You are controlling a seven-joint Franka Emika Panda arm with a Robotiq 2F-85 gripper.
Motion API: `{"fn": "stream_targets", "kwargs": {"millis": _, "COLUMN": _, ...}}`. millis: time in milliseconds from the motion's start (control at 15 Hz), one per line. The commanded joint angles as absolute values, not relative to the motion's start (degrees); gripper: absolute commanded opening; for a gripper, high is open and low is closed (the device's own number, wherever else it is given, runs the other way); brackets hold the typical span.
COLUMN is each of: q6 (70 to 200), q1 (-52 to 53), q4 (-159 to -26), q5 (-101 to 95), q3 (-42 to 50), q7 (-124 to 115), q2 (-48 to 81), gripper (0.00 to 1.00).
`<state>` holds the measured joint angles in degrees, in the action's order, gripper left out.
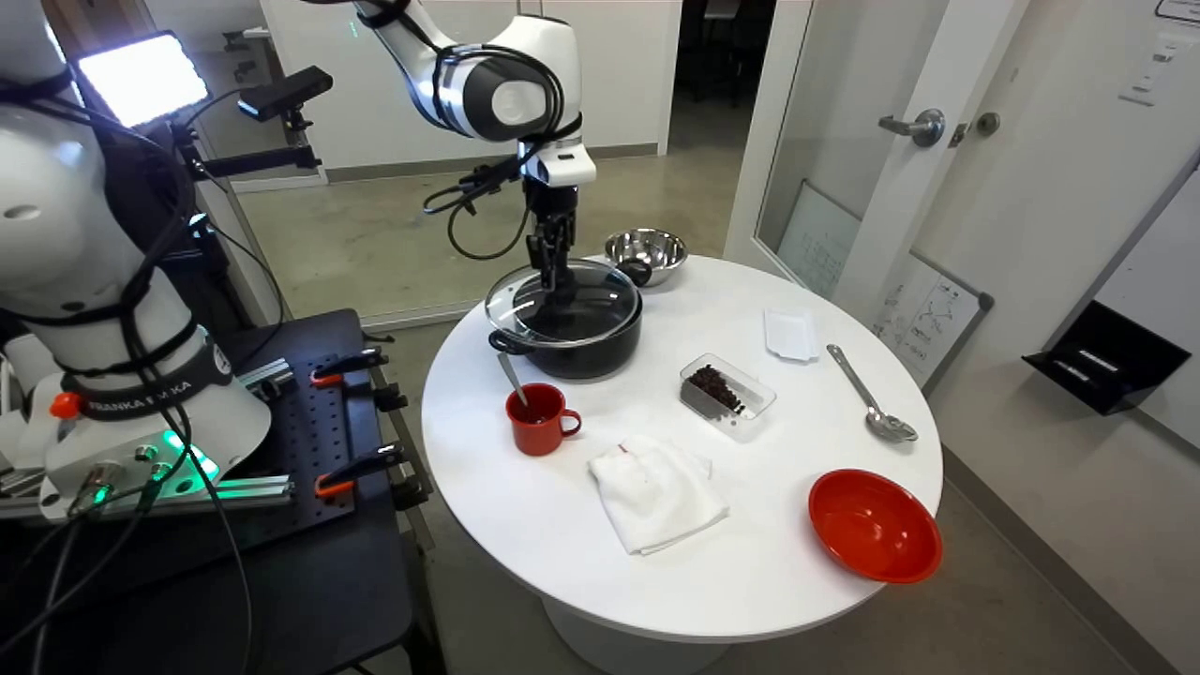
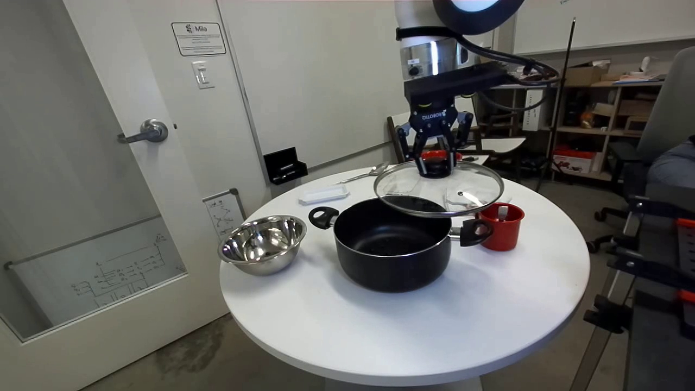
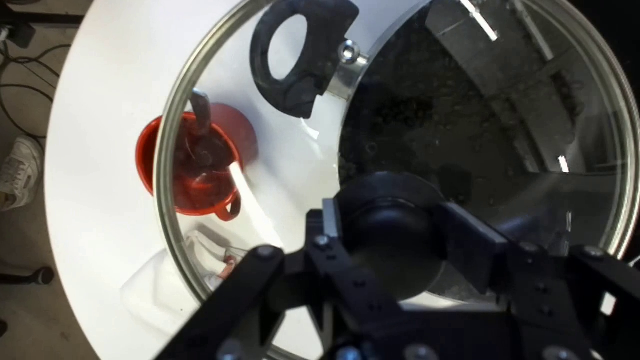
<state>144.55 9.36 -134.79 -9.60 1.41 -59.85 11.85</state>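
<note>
In an exterior view, there's a red mug (image 1: pixel 537 431) with a metal utensil (image 1: pixel 512 377) in it near the edge of the surface (image 1: pixel 797 455), a clear tub (image 1: pixel 757 401) of dark bits (image 1: pixel 714 386) further in, and a red bowl (image 1: pixel 877 525) right at the edge. In an exterior view, the round glass lid (image 2: pixel 434 191) hangs kinda off-center over the black pot (image 2: pixel 393 266), pretty level, knob (image 2: pixel 436 169) pointing up. Wrist view: end effector (image 3: pixel 395 230) has its jaws about halfway apart, pinching that knob.

We see a steel bowl (image 2: pixel 262 244), a red mug (image 1: pixel 537 427), a folded white cloth (image 1: pixel 656 497) and a red bowl (image 1: pixel 877 525). Near the cloth, a clear tub (image 1: pixel 757 397) holds dark bits (image 1: pixel 715 386), perhaps beans.
</note>
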Motion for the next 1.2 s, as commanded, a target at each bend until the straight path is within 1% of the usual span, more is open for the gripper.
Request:
{"fn": "stream_targets", "kwargs": {"millis": 0, "q6": 140.16, "q1": 11.00, "q4": -129.66, "q5": -11.55, "q3": 0.63, "q7": -61.30, "q2": 14.32, "gripper": 0.26}}
{"fn": "stream_targets", "kwargs": {"millis": 333, "q6": 138.56, "q1": 13.80, "q4": -124.92, "q5": -12.71, "q3": -0.15, "q7": -61.01, "q2": 17.89, "gripper": 0.26}}
{"fn": "stream_targets", "kwargs": {"millis": 800, "q6": 141.07, "q1": 15.50, "q4": -122.43, "q5": -12.03, "q3": 0.08, "q7": -60.52, "q2": 21.33, "gripper": 0.26}}
{"fn": "stream_targets", "kwargs": {"millis": 1133, "q6": 145.77, "q1": 15.68, "q4": -122.90, "q5": -11.47, "q3": 0.53, "q7": -60.46, "q2": 22.58, "gripper": 0.26}}
